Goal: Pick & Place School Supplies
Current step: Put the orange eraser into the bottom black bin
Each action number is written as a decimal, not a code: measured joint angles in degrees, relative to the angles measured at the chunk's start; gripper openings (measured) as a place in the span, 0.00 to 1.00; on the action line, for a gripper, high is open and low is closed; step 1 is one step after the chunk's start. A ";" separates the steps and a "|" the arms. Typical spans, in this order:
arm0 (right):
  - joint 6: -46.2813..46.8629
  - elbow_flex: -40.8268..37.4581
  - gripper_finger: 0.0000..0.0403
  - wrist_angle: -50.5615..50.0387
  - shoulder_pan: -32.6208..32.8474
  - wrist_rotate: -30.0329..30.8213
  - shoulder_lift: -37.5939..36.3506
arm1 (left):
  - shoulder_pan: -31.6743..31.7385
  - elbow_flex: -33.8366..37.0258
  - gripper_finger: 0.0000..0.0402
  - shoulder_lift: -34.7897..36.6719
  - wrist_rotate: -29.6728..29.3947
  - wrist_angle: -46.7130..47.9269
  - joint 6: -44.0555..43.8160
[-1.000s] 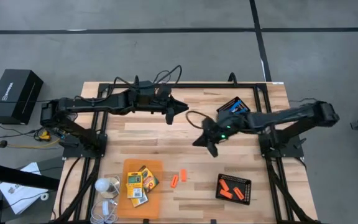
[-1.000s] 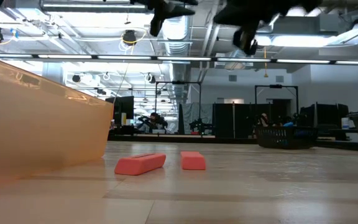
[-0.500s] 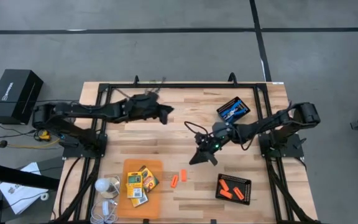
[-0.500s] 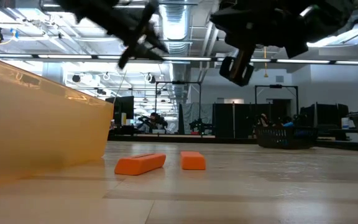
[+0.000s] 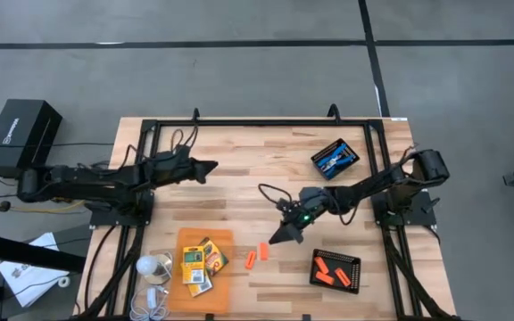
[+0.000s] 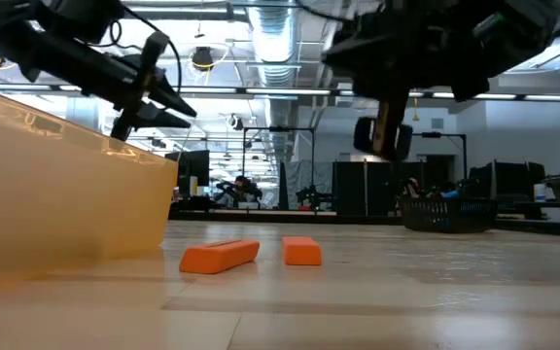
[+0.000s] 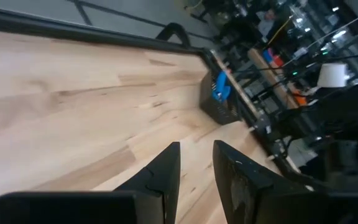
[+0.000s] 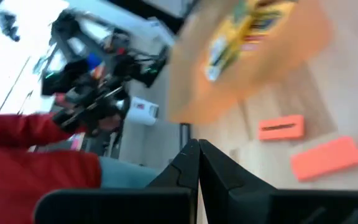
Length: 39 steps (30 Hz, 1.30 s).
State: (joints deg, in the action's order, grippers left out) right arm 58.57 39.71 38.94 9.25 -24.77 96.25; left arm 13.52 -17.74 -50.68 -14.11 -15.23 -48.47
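- Right hand (image 5: 284, 236): fingers pressed together, holding nothing, hanging above the worktop (image 5: 239, 192) just beside the two loose sticks (image 5: 256, 255), touching neither.
- Left hand (image 5: 205, 167): fingers slightly parted with a narrow gap, empty, well away from the sticks toward the worktop's far left part.
- Sticks: side by side on bare wood, right of the orange bin (image 5: 205, 259).
- Crayon boxes (image 5: 198, 263): in the orange bin, left of the sticks.
- More sticks in a black tray (image 5: 335, 270), right of the loose pair.
- Blue tool in a second tray (image 5: 335, 157), far from the sticks, near the right arm's base.
- Wooden plank worktop with black frame; grey floor around; lit ceiling and racks behind in the low view.
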 joint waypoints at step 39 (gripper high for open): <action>7.04 9.13 0.00 -10.45 2.42 5.70 14.86 | -3.87 3.50 0.22 3.17 3.16 -7.20 1.75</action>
State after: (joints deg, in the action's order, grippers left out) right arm 65.60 48.84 28.48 11.67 -19.07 111.11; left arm 9.65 -14.24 -47.51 -10.94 -22.44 -46.72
